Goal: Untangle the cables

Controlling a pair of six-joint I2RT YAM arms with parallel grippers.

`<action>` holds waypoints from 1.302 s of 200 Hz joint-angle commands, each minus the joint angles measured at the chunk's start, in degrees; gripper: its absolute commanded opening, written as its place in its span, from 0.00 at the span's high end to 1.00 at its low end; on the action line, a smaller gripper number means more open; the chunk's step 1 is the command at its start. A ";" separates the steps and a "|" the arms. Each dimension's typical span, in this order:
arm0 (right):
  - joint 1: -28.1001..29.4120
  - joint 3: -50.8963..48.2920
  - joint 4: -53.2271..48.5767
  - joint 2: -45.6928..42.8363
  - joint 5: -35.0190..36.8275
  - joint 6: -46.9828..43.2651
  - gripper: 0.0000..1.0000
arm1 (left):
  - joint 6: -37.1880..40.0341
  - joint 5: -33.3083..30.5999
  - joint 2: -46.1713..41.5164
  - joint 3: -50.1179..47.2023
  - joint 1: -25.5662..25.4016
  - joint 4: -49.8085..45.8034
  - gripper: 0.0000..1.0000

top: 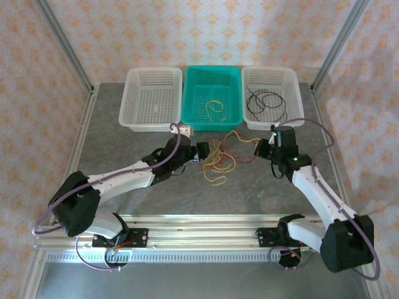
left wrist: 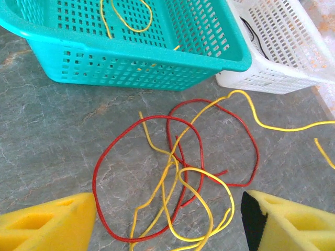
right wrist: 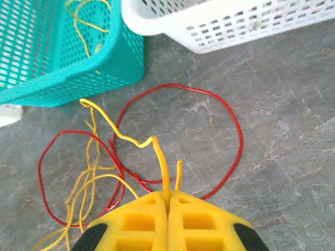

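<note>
A loose tangle of red cable point(left wrist: 111, 151) and yellow cable point(left wrist: 201, 193) lies on the grey table in front of the baskets, seen from above as one tangle point(top: 219, 159). My left gripper point(left wrist: 168, 209) hovers open over the tangle's left side, its yellow fingers point(left wrist: 49, 222) either side of the loops and touching nothing. My right gripper point(right wrist: 168, 197) is shut on a yellow cable point(right wrist: 159, 157) that rises from between its pads, while a short yellow end point(right wrist: 178, 172) sticks up beside it. A red loop point(right wrist: 230, 120) lies flat beyond. In the top view the right gripper point(top: 264, 149) sits at the tangle's right end.
Three baskets line the back: a white basket point(top: 134, 106), a teal basket point(top: 187, 103) with a yellow cable point(top: 215, 107) inside, and a white basket point(top: 293, 99) holding a black cable point(top: 265, 101). The small white piece by the teal basket's front corner is part of my left arm.
</note>
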 commanded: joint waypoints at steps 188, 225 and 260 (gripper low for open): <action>-0.33 -0.80 6.65 -16.53 -1.24 4.34 1.00 | 8.30 24.82 13.73 6.36 5.35 8.70 0.03; -0.30 -2.43 8.79 -17.51 -1.78 7.77 1.00 | 6.37 28.33 16.91 6.56 5.26 12.72 0.04; -0.34 -3.96 11.00 -17.60 -2.69 11.02 1.00 | 5.51 29.40 18.88 6.92 5.00 15.22 0.05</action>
